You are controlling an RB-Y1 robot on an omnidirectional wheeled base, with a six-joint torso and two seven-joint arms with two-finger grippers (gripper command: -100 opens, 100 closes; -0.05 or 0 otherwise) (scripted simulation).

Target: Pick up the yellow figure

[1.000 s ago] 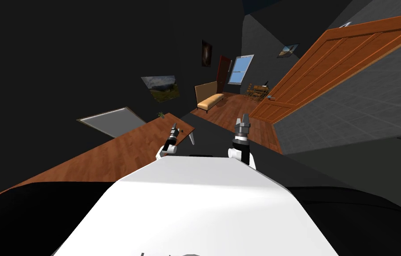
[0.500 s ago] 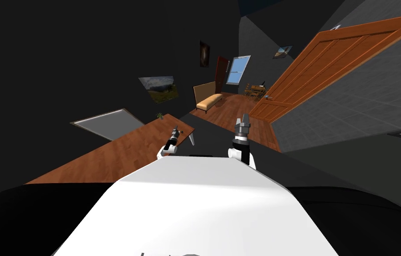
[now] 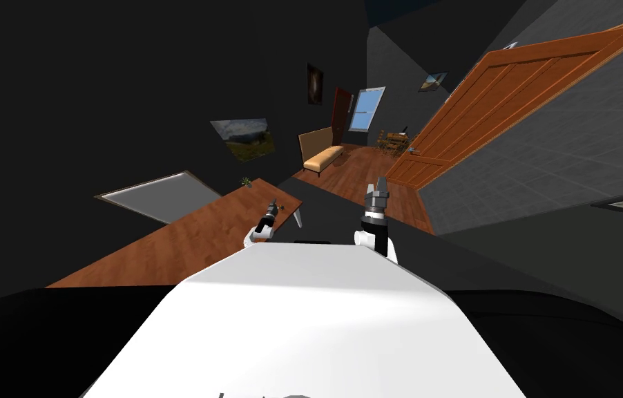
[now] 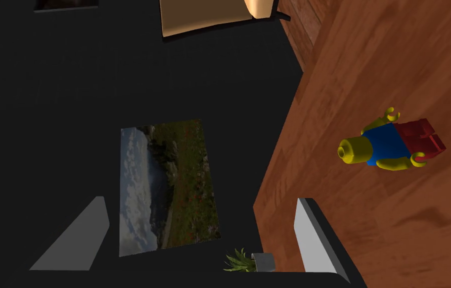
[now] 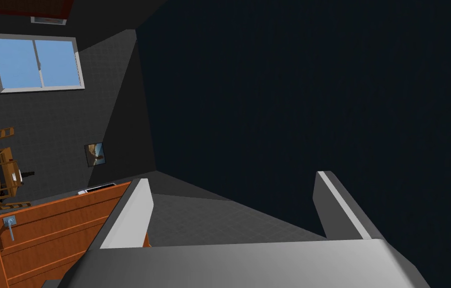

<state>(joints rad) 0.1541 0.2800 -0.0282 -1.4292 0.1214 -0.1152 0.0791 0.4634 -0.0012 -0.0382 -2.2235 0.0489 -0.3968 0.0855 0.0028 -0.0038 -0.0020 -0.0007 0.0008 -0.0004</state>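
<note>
The figure has a yellow head and hands, a blue torso and red legs. It lies flat on the brown wooden table. My left gripper is open and hovers near the table's edge, and the figure lies past and to the outside of one finger, not between the two. From the head camera, the left gripper hangs over the far end of the table. My right gripper is raised beside the table, open and empty.
A small potted plant stands at the table's corner by my left gripper. An open orange wooden door slants at the right. A tan bench stands further off on the wooden floor. A landscape picture hangs on the dark wall.
The whole head view has shifted a little, so my head or base has turned slightly. Both arms reach out ahead of me.
</note>
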